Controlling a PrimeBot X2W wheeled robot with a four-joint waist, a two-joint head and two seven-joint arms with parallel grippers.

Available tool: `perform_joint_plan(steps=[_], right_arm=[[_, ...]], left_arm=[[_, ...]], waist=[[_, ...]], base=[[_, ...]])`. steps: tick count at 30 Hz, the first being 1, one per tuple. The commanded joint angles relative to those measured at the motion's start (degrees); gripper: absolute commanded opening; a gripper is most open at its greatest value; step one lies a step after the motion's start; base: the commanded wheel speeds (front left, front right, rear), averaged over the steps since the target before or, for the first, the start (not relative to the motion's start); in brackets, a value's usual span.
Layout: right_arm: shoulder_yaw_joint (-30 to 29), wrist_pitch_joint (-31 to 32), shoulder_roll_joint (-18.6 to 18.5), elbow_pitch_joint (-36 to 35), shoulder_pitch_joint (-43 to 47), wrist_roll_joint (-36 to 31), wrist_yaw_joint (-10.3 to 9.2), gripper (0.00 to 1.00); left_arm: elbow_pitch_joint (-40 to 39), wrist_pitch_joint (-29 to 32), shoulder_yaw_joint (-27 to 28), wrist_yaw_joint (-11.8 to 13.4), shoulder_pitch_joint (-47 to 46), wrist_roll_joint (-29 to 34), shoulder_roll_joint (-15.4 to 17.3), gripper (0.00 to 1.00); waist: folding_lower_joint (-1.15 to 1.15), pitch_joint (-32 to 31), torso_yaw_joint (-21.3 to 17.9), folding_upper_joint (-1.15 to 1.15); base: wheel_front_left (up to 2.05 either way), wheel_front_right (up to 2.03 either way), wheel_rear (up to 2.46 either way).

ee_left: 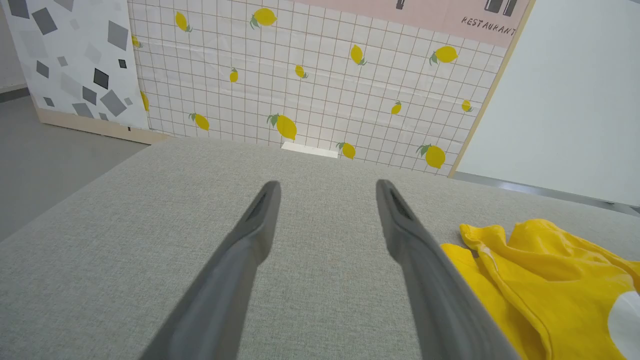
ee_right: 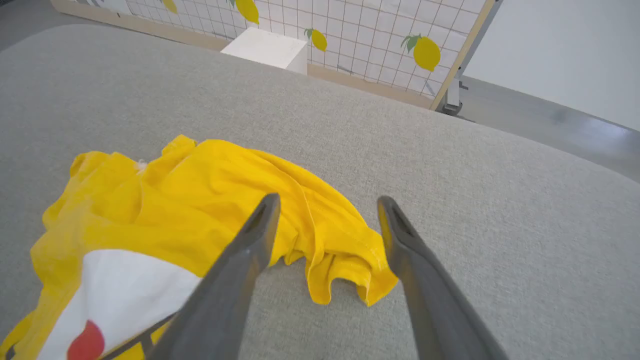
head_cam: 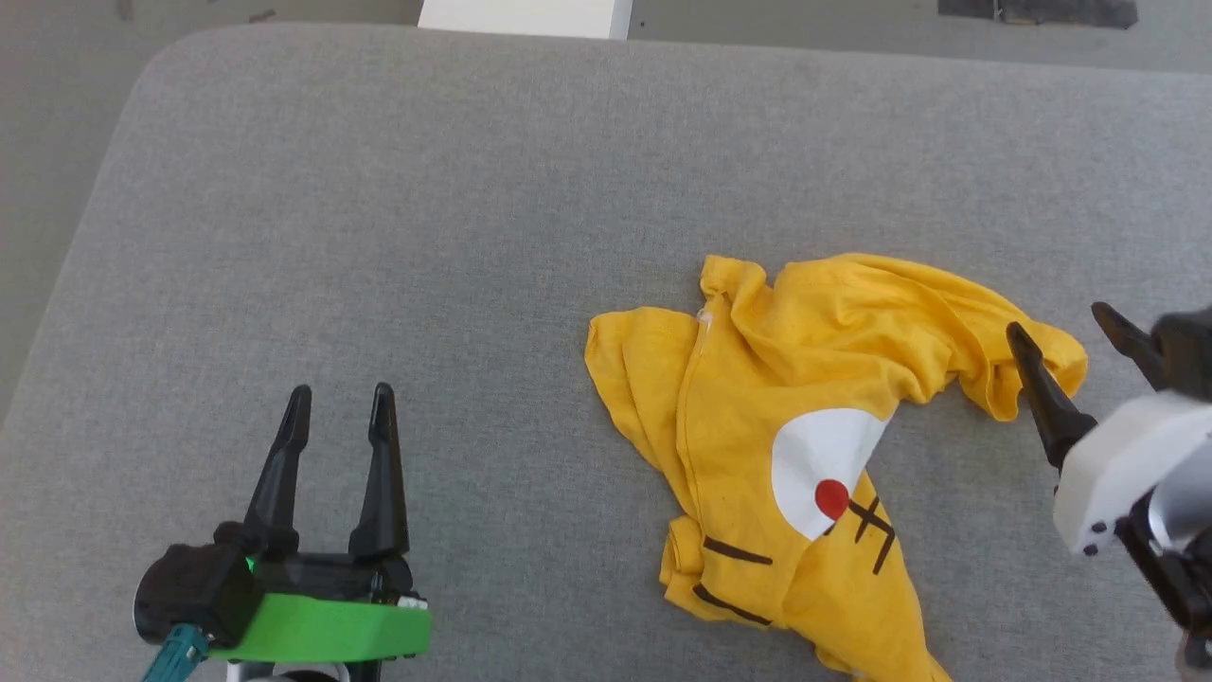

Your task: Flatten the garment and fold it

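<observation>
The mustard-yellow T-shirt [head_cam: 805, 426] lies crumpled on the grey cushion, right of centre, showing a white patch, a red dot and black stripes. My right gripper [head_cam: 1060, 327] is open at the shirt's right end; its fingers straddle a bunched hem corner [ee_right: 350, 260] and hover well above it. In the right wrist view the shirt [ee_right: 175, 210] spreads to the left of the right gripper [ee_right: 327, 202]. My left gripper [head_cam: 341, 393] stands open and empty over bare cushion, well left of the shirt. The left wrist view has the left gripper [ee_left: 327, 185] with the shirt [ee_left: 540, 270] at the lower right.
The grey padded surface [head_cam: 426, 208] reaches far to the left and back, with rounded corners and grey floor beyond. A white box [head_cam: 525, 17] stands past the far edge. A lemon-print tiled wall panel [ee_left: 310, 75] rises behind.
</observation>
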Motion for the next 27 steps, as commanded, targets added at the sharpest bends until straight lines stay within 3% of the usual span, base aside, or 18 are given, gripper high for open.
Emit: perform_joint_plan(steps=[1,9,10,11,12,20,27], right_arm=[[0.14,0.45,-0.69,2.5,-1.78,-0.6,-0.09,1.0],[5.32,5.54,-3.7,16.27,-5.85,-1.63,-0.09,1.0],[5.94,6.08,-3.89,17.36,-6.03,-1.51,-0.09,0.84],[6.29,6.09,-3.93,18.38,-6.48,-1.35,-0.09,0.45],[6.07,5.5,-3.87,18.92,-6.96,-1.4,-0.09,0.0],[9.08,3.02,-6.58,15.02,-15.82,-1.58,-0.09,0.0],[21.0,7.51,-11.27,14.11,-37.83,-1.06,-0.09,0.0]], left_arm=[[-0.2,-0.22,0.0,-0.38,-1.31,0.85,0.0,1.0],[0.55,-0.22,-0.69,-0.99,-3.69,0.7,0.26,1.0],[0.71,-0.22,-0.79,-1.04,-3.85,0.69,0.26,1.0],[0.9,-0.22,-0.83,-1.08,-4.0,0.64,0.25,1.0],[1.02,-0.22,-0.83,-1.1,-4.09,0.58,0.23,1.0],[1.52,-0.22,-0.75,-0.92,-3.59,0.14,-0.01,1.0],[1.73,-0.22,-2.37,-0.72,-3.97,-0.71,-0.25,1.0]], waist=[[0.0,1.43,0.24,0.0],[0.0,4.59,1.82,0.0],[0.0,4.72,2.09,0.0],[0.0,4.79,2.37,0.0],[0.0,4.81,2.65,0.0],[0.0,3.27,4.76,0.0],[0.0,4.53,7.41,0.0]], base=[[0.0,0.0,0.0],[0.0,0.0,0.0],[0.0,0.0,0.0],[0.0,0.0,0.0],[0.0,0.0,0.0],[0.0,0.0,0.0],[0.0,0.0,0.0]])
